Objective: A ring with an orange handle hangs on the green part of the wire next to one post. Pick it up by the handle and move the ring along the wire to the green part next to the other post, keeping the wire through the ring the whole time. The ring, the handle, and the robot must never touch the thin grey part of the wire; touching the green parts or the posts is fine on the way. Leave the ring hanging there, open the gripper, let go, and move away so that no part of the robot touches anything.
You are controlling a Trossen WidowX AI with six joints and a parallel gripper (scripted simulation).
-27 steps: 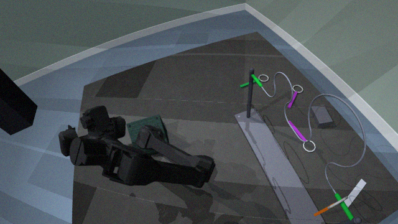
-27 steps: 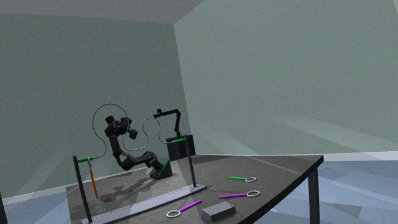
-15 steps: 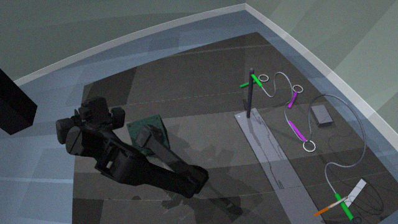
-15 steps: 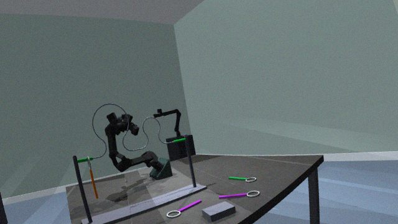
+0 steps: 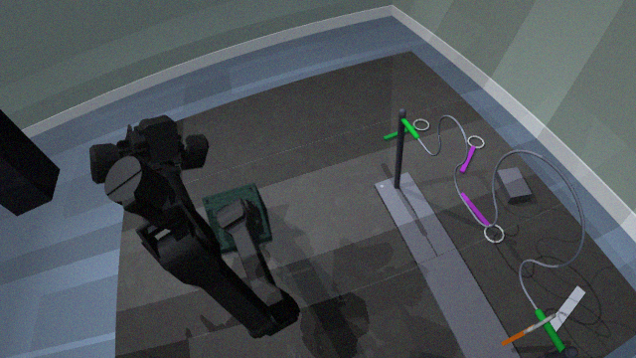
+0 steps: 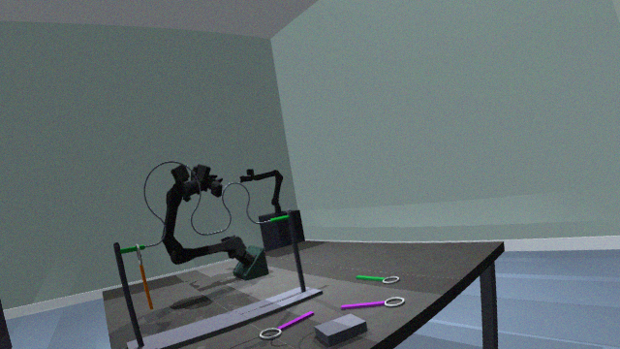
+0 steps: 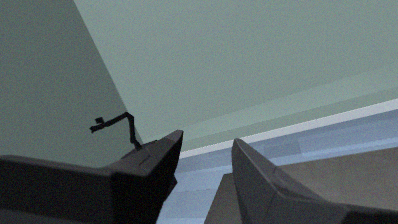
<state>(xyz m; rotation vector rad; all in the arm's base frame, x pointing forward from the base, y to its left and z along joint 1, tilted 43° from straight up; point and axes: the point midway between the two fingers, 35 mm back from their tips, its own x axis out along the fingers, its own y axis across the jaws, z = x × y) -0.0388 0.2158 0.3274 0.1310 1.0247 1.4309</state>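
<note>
The ring hangs around the green part next to the left post of the exterior view. Its orange handle points down. The thin grey wire loops to the other green part at the other post. My gripper is partly open and empty, raised on the robot's side, well away from the ring and handle. In the exterior view the wire crosses in front of my arm; their true gap is unclear.
Loose rings with a green handle and magenta handles lie beyond the grey base, near a grey block. Another arm stands in the background.
</note>
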